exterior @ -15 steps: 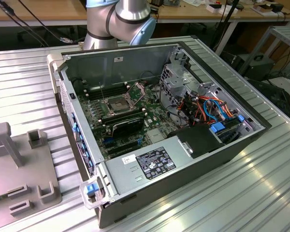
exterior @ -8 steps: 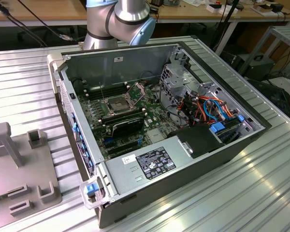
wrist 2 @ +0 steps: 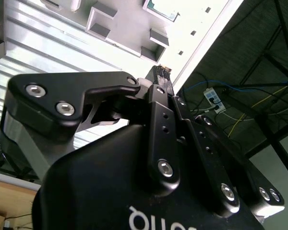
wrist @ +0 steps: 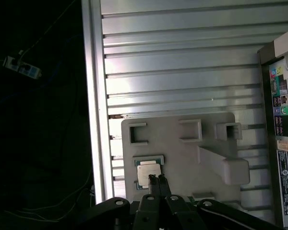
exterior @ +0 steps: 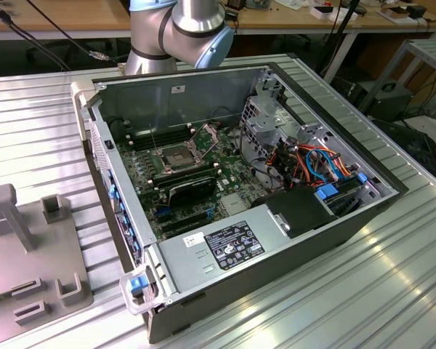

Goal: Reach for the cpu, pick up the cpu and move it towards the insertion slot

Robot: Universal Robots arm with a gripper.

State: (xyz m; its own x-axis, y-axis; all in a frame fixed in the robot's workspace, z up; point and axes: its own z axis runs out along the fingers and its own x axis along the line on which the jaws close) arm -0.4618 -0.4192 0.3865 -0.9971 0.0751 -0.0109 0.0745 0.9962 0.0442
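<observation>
The cpu is a small pale square chip lying flat in a recess of the grey fixture plate. In the first wrist view my gripper hangs some way above it, its two black fingers pressed together with nothing between them and their tips overlapping the chip's edge. The second wrist view shows the same shut fingertips, with the cpu beyond them. The insertion slot, a silvery frame with a dark centre, sits on the motherboard inside the open computer case.
The grey fixture plate carries raised blocks and an upright post at the exterior view's left. The case's rear wall stands beside the plate. The ribbed aluminium table ends at an edge near the plate.
</observation>
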